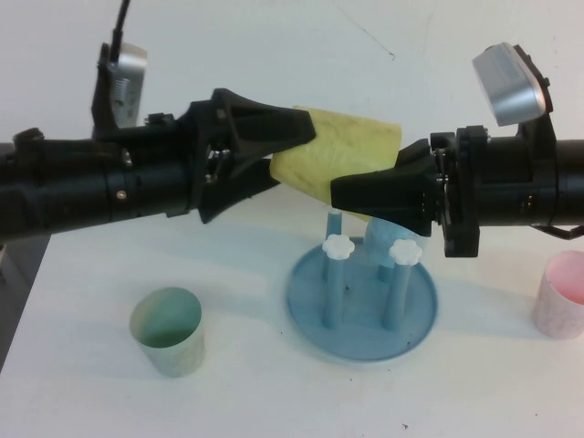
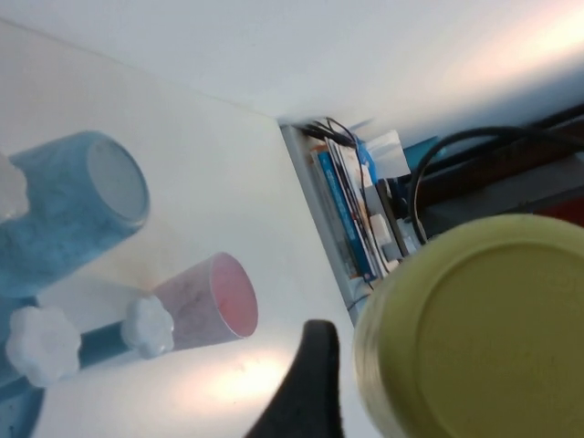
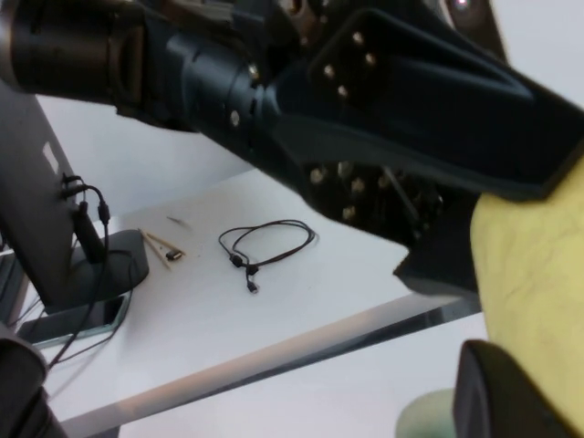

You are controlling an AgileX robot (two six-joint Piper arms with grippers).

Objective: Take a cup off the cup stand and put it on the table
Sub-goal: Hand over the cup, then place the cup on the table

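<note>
Centre frame, above the cup stand (image 1: 362,301), the yellow cup (image 1: 342,160) lies sideways, pinched at one end by right claw, with left claw (image 1: 290,153) open at the other, apparently mid-handover, off the counter (image 1: 246,392).

Both arms reach in from the sides, up high, and meet in the middle. The left gripper (image 1: 281,153) comes from the left, with one finger (image 1: 274,123) on top of the yellow cup (image 1: 351,151) and one below it. The right gripper (image 1: 356,196) comes from the right and squeezes the same cup's other end.
</note>
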